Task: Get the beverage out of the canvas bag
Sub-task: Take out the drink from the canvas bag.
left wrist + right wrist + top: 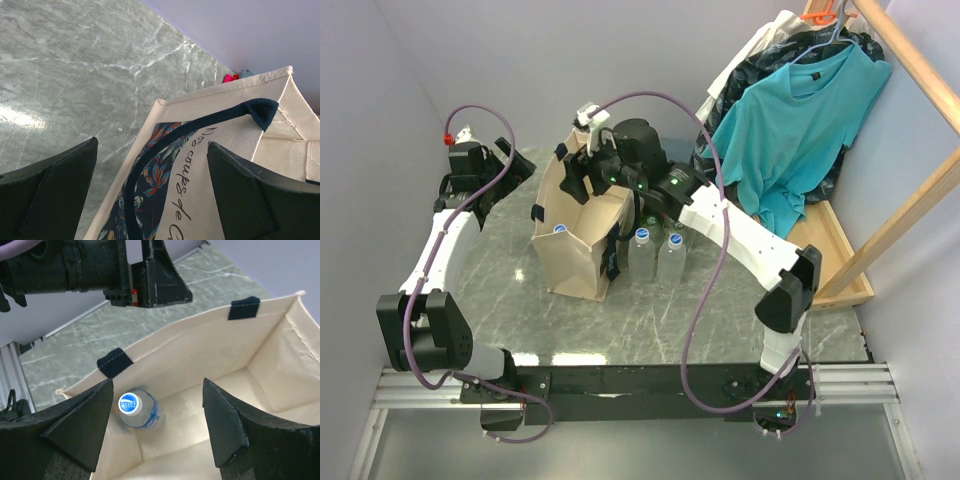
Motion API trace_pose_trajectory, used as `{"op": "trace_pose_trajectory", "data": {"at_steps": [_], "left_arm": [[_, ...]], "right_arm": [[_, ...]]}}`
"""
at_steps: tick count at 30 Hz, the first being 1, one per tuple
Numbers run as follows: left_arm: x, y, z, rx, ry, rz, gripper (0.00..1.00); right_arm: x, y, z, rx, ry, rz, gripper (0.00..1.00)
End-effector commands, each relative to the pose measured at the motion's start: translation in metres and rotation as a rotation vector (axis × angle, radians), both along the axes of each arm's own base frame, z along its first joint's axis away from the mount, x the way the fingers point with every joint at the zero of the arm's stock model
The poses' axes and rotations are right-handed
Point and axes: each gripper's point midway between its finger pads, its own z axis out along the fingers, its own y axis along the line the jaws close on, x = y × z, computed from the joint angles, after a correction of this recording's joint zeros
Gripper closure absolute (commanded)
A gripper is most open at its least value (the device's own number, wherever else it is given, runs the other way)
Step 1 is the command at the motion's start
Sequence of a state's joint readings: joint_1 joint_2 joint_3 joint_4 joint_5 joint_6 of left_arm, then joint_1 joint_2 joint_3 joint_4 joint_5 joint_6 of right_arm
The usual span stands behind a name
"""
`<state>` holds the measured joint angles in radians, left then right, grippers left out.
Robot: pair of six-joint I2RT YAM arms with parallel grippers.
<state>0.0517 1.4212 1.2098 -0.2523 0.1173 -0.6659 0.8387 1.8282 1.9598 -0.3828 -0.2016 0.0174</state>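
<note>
Right wrist view, right claw (pixel 157 385) spread wide over the open canvas bag (pixel 200 345), blue-topped bottle (pixel 135 407) standing inside, left claw (pixel 151 145) wide too.

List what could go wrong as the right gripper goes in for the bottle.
The bottle stands in a corner of the canvas bag, off-centre under the right gripper; a finger may snag the wall or topple it. The left gripper is open, holding nothing, so the bag could tip toward the two bottles outside.

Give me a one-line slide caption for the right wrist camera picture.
Open right gripper hovers above the open canvas bag, a single blue-capped bottle standing inside on its floor.
</note>
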Motion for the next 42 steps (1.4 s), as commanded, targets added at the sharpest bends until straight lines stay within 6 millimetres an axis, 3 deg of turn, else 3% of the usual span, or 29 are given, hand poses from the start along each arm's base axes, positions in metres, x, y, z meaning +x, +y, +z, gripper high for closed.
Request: {"op": "trace_pose_trajectory", "data": {"at_steps": [1, 9, 18, 30, 35, 42], "left_arm": [[0.000, -0.001, 0.017, 0.016, -0.049, -0.010, 0.04], [0.000, 0.001, 0.017, 0.021, -0.049, -0.004, 0.04], [0.001, 0.000, 0.015, 0.017, -0.044, -0.007, 0.04], [0.001, 0.000, 0.013, 0.015, -0.043, -0.004, 0.04], [0.001, 0.000, 0.013, 0.016, -0.041, -0.007, 0.04], [0.001, -0.001, 0.012, 0.014, -0.040, -0.007, 0.04]], "right_arm": [[-0.007, 0.011, 0.003, 0.000, 0.035, 0.065, 0.22], [-0.012, 0.020, -0.016, -0.034, 0.103, 0.118, 0.21], [-0.015, 0.032, -0.060, -0.132, 0.192, 0.166, 0.21], [-0.026, 0.043, -0.103, -0.276, 0.177, 0.199, 0.19], [-0.033, 0.051, -0.113, -0.292, 0.175, 0.230, 0.17], [-0.012, 0.048, -0.137, -0.363, 0.145, 0.123, 0.17]]}}
